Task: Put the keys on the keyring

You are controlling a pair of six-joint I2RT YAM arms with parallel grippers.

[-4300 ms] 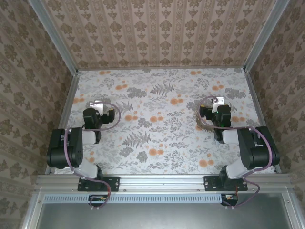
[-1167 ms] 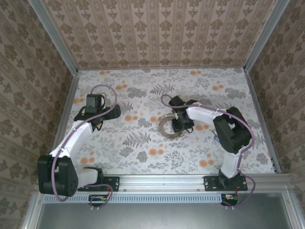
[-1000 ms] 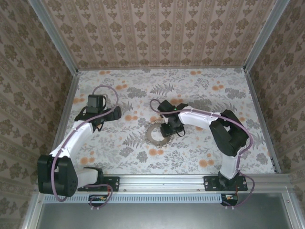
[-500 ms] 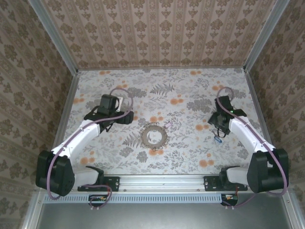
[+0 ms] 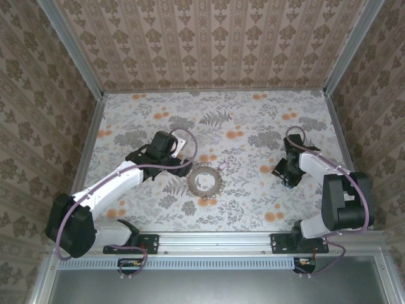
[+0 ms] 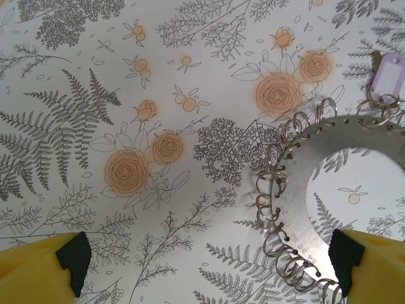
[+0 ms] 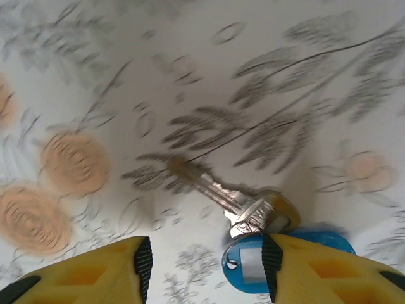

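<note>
The keyring disc now lies mid-table, one arm closing in on it and the other over a loose key.

The keyring disc [image 5: 204, 181], a flat metal ring edged with small split rings, has been drawn in from the right side and let go. A purple tag [image 6: 390, 69] sits at its one o'clock. The left gripper [image 6: 207, 259] has come in from nine o'clock, jaws fully apart, one finger by the rim. At three o'clock, well apart, the right gripper [image 7: 205, 269] hovers with fingers parted, holding nothing, over a key [image 7: 212, 187] with a blue tag [image 7: 250, 266]. Likely next: lifting that key.
</note>
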